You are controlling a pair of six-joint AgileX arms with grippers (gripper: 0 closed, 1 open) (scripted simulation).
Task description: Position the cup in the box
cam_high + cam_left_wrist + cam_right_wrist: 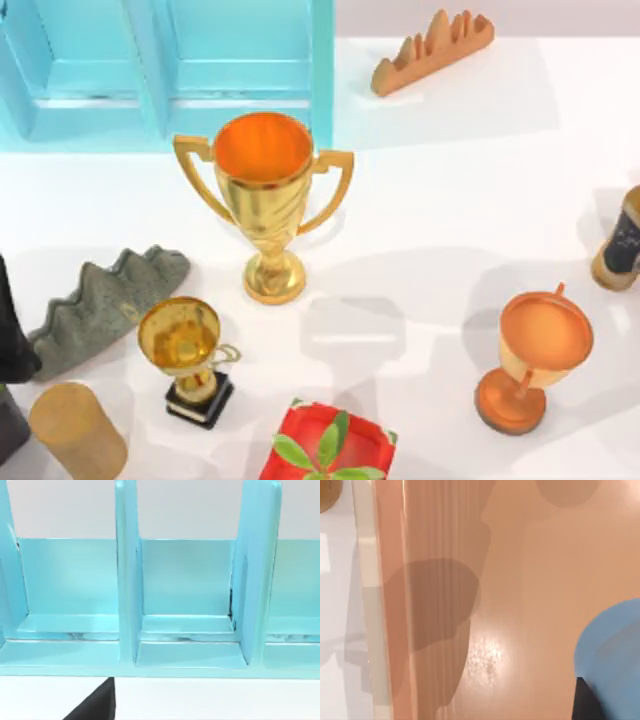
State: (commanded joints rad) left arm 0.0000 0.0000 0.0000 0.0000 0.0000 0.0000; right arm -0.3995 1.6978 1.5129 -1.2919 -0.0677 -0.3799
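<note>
Cup (pixel 615 655) sits at our right wrist, over a tan floor (pixel 530 580). We judge it light, rigid, slick; grip the wall. Finger state: cannot tell.

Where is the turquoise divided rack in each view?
Top view: turquoise divided rack at the top left, behind the gold trophy.
Left wrist view: spans the picture, compartments facing the camera.
Right wrist view: instead, blue cup on a peach surface.
Shared landmark: white table.

Top cam looks down; left wrist cam close on teal box (pixel 185 595).
</note>
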